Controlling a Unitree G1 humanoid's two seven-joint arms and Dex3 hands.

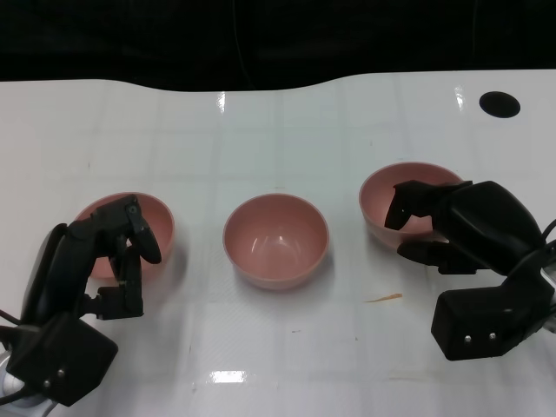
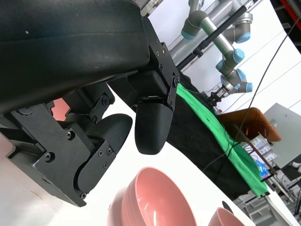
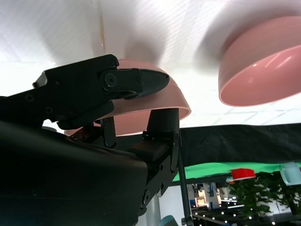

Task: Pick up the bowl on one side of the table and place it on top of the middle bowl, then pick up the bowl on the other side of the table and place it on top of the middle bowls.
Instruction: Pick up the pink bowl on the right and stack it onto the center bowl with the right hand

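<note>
Three pink bowls stand in a row on the white table [image 1: 287, 347]. My left hand [image 1: 109, 261] is at the left bowl [image 1: 161, 217], its fingers and thumb closed and empty above it; only a pink sliver of that bowl [image 2: 57, 109] shows between the fingers of the left hand [image 2: 94, 94]. The middle bowl [image 1: 276, 239] [image 2: 155, 197] [image 3: 263, 70] stands free. My right hand [image 1: 460, 230] [image 3: 94, 136] straddles the near rim of the right bowl [image 1: 391, 187] [image 3: 176, 99], fingers inside, thumb outside. All bowls rest on the table.
A round black hole [image 1: 499, 104] is in the table at the far right. A small orange smear [image 1: 383, 298] lies between the middle and right bowls. Beyond the table's curved far edge it is dark. Green cloth [image 2: 211, 122] and another robot arm [image 2: 225, 33] stand behind.
</note>
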